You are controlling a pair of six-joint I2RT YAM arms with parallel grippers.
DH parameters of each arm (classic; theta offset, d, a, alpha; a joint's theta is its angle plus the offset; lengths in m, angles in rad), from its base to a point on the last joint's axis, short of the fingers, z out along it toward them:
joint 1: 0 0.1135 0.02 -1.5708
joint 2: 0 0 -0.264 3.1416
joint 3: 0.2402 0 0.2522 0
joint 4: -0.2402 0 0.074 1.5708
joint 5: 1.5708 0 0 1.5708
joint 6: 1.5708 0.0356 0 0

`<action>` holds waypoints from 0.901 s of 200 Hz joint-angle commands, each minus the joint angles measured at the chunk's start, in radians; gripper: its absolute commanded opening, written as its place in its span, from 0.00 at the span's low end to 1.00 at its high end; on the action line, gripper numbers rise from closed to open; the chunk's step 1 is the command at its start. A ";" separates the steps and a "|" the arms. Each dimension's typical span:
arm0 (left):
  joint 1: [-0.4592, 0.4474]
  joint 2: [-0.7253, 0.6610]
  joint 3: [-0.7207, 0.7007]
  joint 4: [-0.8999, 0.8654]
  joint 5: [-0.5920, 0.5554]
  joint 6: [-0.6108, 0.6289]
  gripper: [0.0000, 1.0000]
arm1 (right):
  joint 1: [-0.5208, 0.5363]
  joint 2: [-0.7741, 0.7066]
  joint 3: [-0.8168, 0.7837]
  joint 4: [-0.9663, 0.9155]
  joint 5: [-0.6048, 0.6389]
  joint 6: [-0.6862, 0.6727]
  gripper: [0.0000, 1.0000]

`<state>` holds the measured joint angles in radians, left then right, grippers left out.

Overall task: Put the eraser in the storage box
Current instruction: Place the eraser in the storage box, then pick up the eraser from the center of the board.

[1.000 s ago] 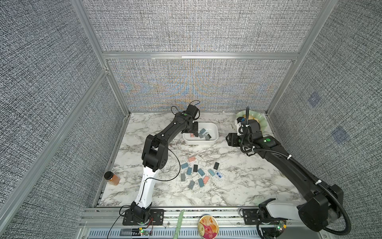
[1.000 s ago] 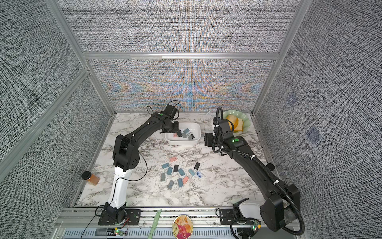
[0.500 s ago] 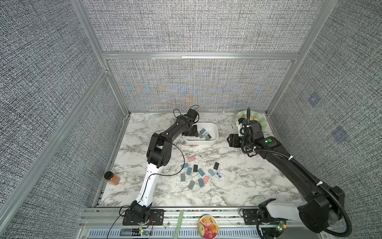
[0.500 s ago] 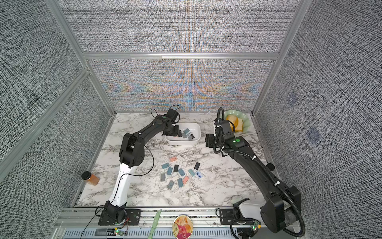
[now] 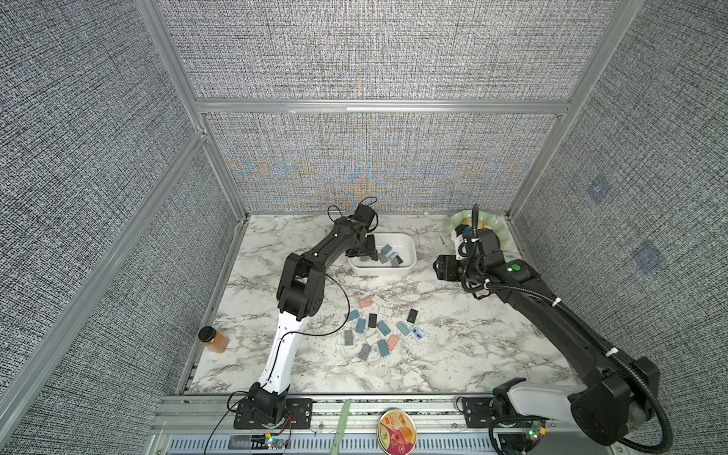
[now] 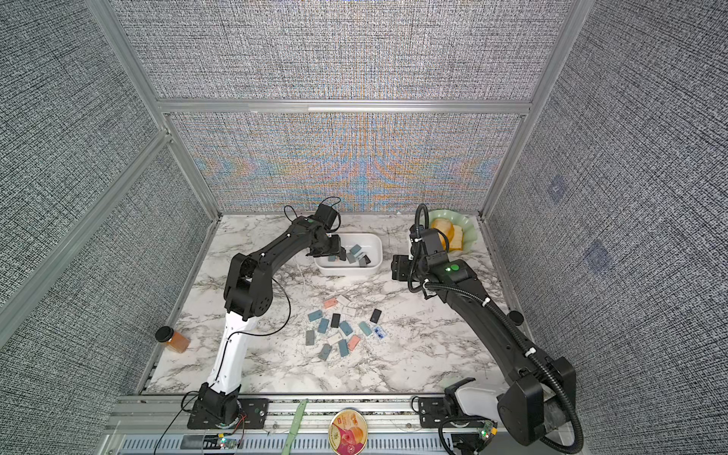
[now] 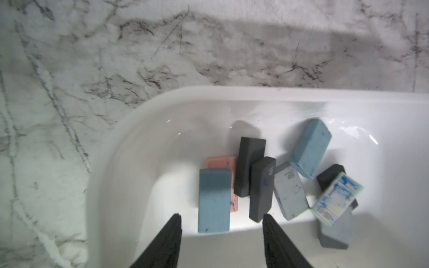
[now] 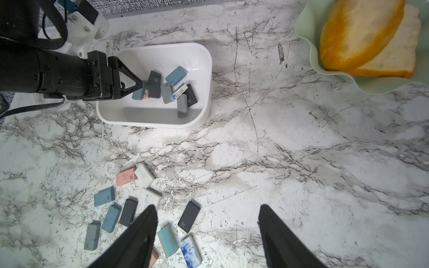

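Trouble could come on exit: the left gripper (image 7: 221, 215), spread and empty, hangs low in the box (image 7: 139, 130) with the blue eraser (image 7: 214, 200) lying at its tips, so a sloppy lift may drag it or hook the wall. Right gripper (image 8: 207, 207) hovers spread above the bench (image 8: 301, 162).

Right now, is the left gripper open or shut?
Open. In the left wrist view the left gripper has its jaws apart over the storage box; the blue eraser lies inside, not pinched.
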<state>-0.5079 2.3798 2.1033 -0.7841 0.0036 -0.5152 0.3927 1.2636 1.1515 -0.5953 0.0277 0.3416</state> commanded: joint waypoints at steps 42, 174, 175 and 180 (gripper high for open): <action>-0.010 -0.137 -0.049 0.020 0.022 0.015 0.63 | 0.001 -0.041 -0.041 -0.024 -0.010 0.022 0.77; -0.075 -0.567 -0.400 0.171 -0.007 0.034 0.65 | 0.197 0.038 -0.292 0.065 0.006 0.221 0.78; -0.075 -0.570 -0.403 0.172 -0.007 0.034 0.65 | 0.200 0.039 -0.294 0.068 0.008 0.223 0.78; -0.077 -0.582 -0.419 0.176 -0.007 0.034 0.65 | 0.213 0.048 -0.302 0.081 0.014 0.240 0.78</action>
<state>-0.5800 1.8450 1.7370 -0.6579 -0.0010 -0.4969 0.5617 1.2865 0.8753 -0.5716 -0.0025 0.4816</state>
